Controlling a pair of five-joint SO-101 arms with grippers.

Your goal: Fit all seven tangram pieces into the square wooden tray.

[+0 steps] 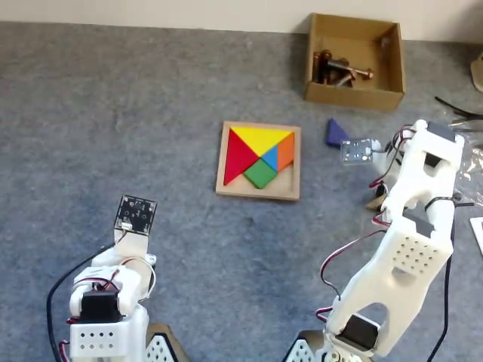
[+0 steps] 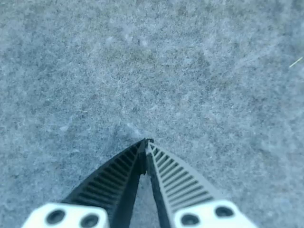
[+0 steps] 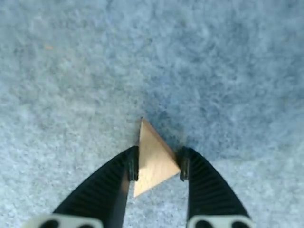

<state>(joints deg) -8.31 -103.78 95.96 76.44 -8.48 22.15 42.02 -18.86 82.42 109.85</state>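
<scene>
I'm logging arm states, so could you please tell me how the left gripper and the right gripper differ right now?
The left gripper is shut with nothing in it; the right gripper is shut on a tan triangle. In the high view, the left gripper's arm stands left of the wooden tray, the right gripper's to its right. Both are over grey carpet.

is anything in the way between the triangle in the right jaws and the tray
Nothing visible: bare carpet lies between the tan triangle and the wooden tray. The purple piece sits aside of that path, nearer the cardboard box.
</scene>
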